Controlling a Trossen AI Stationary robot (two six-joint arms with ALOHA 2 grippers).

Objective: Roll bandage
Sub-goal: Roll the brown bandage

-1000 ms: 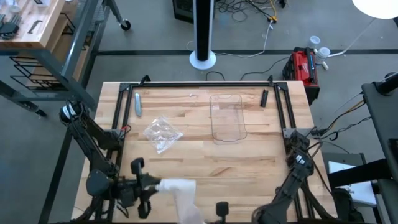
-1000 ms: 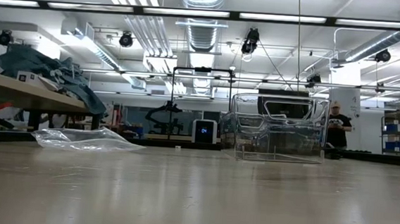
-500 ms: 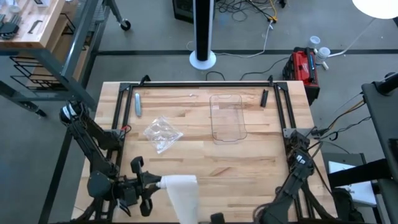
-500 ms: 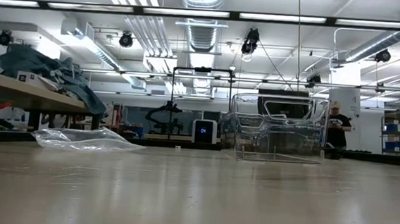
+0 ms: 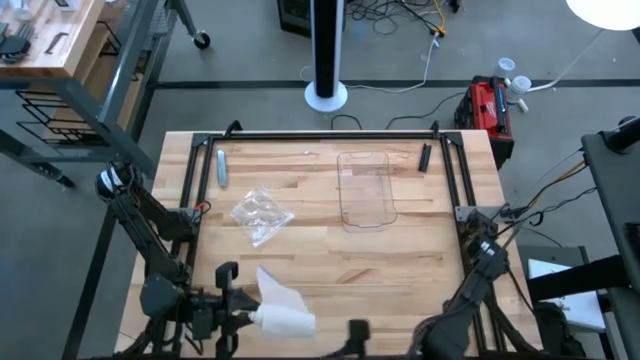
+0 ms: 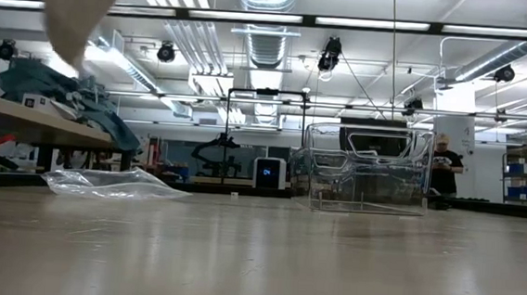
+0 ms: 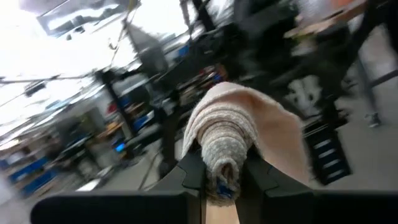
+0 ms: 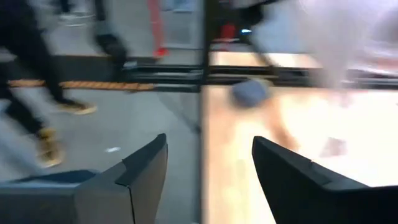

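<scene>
Lower left of the high view: the left gripper (image 5: 238, 318) is seen at the near edge of the table (image 5: 320, 250), clamped on the bandage (image 5: 282, 308). In the left wrist view the coiled core of the roll (image 7: 225, 163) is pinched between the two dark fingers (image 7: 189, 173), with a loose flap draped over the top and down one side. In the high view that flap is seen as a pale tail pointing toward upper left from the roll; in the low view a blurred pale shape at upper left is probably the same cloth, though this cannot be confirmed.

Centre of the high view: the crumpled clear wrapper (image 5: 261, 215) lies left of centre and the clear tray (image 5: 367, 190) just right of centre, both well apart from the roll.

Lower centre-right of the high view: the right gripper (image 5: 356, 334) is partly seen at the bottom edge. In the right wrist view its fingers (image 8: 142, 168) stand wide apart with nothing between them.

Risks, as judged:
- The free flap is not secured; it could unwind if the roll is turned or swung, since only the core is held
- The grip is narrow on soft gauze; the coil could be squeezed out or telescoped
- The roll hangs at the table edge; if released there, it may be lost off the table
</scene>
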